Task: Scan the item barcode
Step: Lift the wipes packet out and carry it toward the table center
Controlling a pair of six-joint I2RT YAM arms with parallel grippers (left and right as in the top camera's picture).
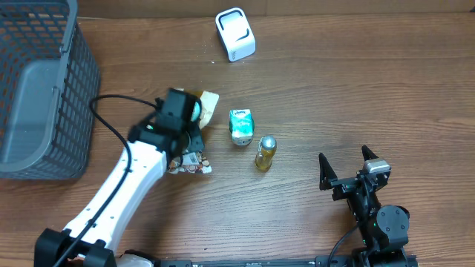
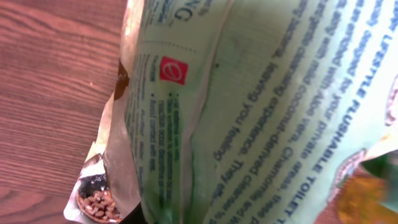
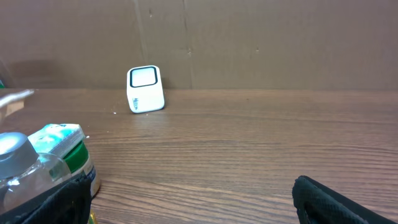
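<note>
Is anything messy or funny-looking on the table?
Nothing looks spilled or broken. There is one untidy spot. The wipes packet held in the left gripper looks wrinkled. It overlaps a snack packet lying underneath it, so the two make a little heap beside the arm.

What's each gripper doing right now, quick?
Left gripper: closed on the wipes packet.
Right gripper: open, holding nothing.
</note>
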